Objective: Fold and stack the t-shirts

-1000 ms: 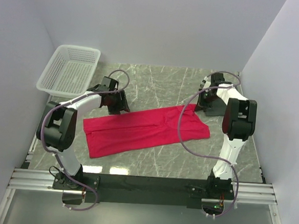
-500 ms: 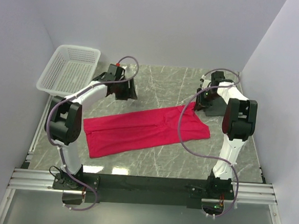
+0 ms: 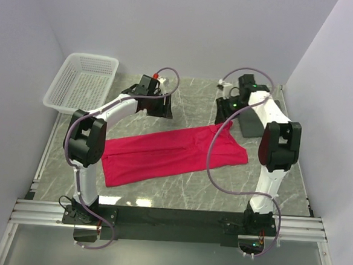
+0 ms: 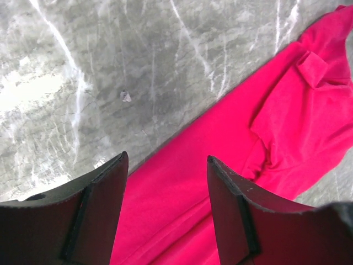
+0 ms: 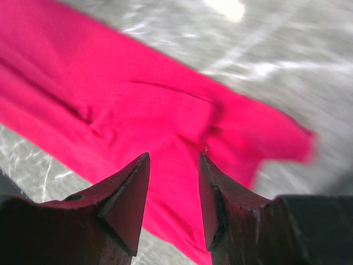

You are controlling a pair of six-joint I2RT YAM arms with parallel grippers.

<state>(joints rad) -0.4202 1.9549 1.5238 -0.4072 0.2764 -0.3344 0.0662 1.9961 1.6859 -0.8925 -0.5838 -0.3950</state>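
A crimson t-shirt (image 3: 169, 153) lies flat on the marble table as a long folded band, running from front left to back right. My left gripper (image 3: 159, 107) hovers just behind the band's far edge, open and empty. In the left wrist view the t-shirt (image 4: 287, 116) shows below and between the left gripper's (image 4: 167, 157) spread fingers. My right gripper (image 3: 223, 114) hangs open above the band's right end, holding nothing. The right wrist view shows the blurred t-shirt (image 5: 165, 110) under the right gripper (image 5: 174, 155).
A white mesh basket (image 3: 83, 83) stands at the back left corner, against the left wall. Walls close in the table on the left, back and right. Bare marble (image 3: 191, 94) lies between the two grippers at the back.
The right gripper has opened, let go of the shirt's right end and drawn back to the left. The left arm has swung from the shirt's left part toward the back and right.
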